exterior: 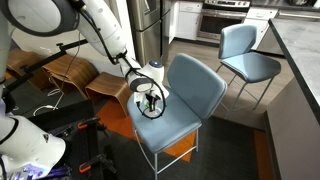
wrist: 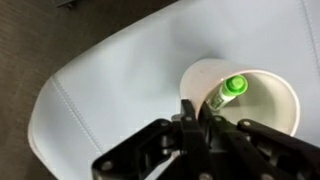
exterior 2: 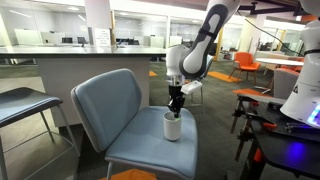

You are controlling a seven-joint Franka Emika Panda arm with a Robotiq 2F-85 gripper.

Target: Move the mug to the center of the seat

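Standing upright on the seat [exterior 2: 140, 150], the mug [exterior 2: 172, 127] is off-centre, close to the front edge and well away from the curved backrest [exterior 2: 110, 100]. In an exterior view the mug [exterior: 150, 108] sits near the seat's [exterior: 178, 122] front corner on the robot's side, mostly covered by the arm's end. The wrist view looks down into the white mug [wrist: 250, 105], where 1 small green-capped item [wrist: 236, 86] leans against the inner wall; what it is cannot be told.

The gripper [exterior 2: 176, 108] comes straight down onto the mug's mouth. In the wrist view the gripper [wrist: 197, 118] has its jaws drawn narrow, pinching the near wall of the rim, 1 finger inside and 1 outside as far as the blur allows. The white Panda arm [exterior: 105, 35] reaches in from above the chair's side.

Pale padded seat fabric [wrist: 110, 90] and dark floor fill the rest of the wrist view. A second blue-grey chair [exterior: 245, 50] stands well apart, behind, and bent-wood chairs [exterior: 70, 75] sit beside the robot.
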